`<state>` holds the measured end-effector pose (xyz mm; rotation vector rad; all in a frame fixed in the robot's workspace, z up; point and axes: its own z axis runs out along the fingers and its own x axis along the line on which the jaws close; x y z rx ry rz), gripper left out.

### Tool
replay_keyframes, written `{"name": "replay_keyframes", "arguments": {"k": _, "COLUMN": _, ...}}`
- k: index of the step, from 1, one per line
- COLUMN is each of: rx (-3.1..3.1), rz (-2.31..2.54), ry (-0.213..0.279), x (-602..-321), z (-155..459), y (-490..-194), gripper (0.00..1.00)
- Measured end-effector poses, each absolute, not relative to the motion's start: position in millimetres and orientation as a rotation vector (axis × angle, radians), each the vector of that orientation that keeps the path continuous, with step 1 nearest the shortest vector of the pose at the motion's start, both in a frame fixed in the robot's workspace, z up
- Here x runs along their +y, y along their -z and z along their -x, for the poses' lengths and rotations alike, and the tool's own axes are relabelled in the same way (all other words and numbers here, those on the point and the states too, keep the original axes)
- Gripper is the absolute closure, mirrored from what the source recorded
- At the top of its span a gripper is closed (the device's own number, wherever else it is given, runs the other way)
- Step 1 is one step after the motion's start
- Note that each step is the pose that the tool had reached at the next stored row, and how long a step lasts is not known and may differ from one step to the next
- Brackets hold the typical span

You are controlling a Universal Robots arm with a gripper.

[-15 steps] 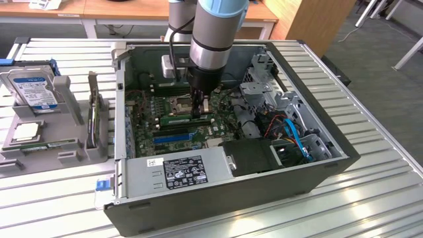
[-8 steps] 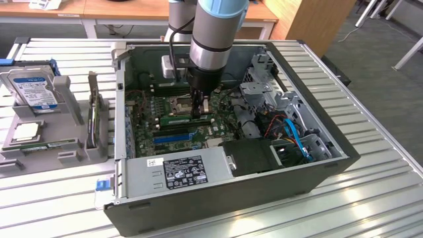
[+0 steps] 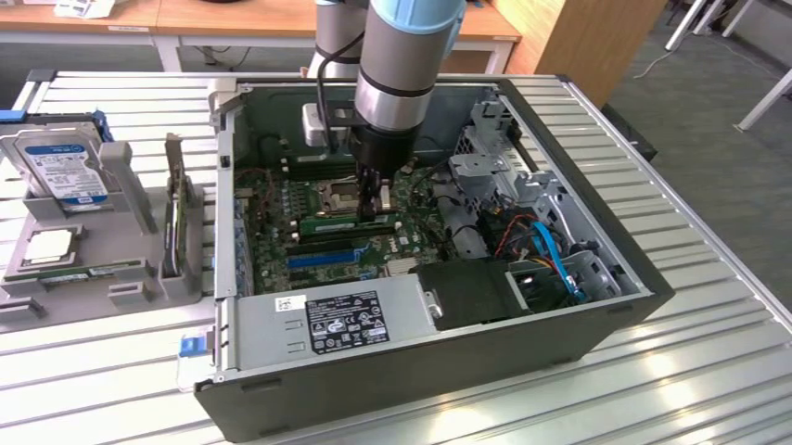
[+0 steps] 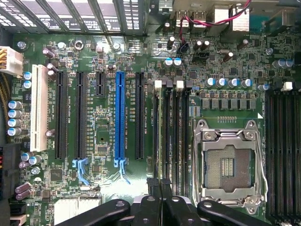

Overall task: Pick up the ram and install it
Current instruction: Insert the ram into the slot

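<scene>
The ram (image 3: 337, 223) is a narrow green stick standing on edge in a memory slot on the motherboard (image 3: 274, 211), beside the empty processor socket (image 3: 337, 195). My gripper (image 3: 375, 209) reaches down into the open computer case and sits on the ram's top edge, near one end. In the wrist view the gripper (image 4: 160, 184) shows its two black fingers pressed together over the row of memory slots. The ram's thin top edge (image 4: 162, 132) runs away from them, next to the silver socket frame (image 4: 229, 162).
A grey fixture (image 3: 124, 227) on the exterior view's left holds a hard drive (image 3: 59, 165), a square silver processor chip (image 3: 47, 246) and a thin green strip (image 3: 93, 272). Inside the case, the power supply (image 3: 334, 320), drive cage (image 3: 489, 176) and blue cables (image 3: 551, 255) are clear of the arm.
</scene>
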<state>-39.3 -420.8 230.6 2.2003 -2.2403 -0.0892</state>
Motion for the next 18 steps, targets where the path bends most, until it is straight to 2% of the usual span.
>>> {"name": "replay_keyframes", "arguments": {"k": 18, "rx": -2.240, "rz": -2.200, "ry": 0.089, "x": -420.7, "z": 40.0, "y": -229.3, "gripper": 0.89}}
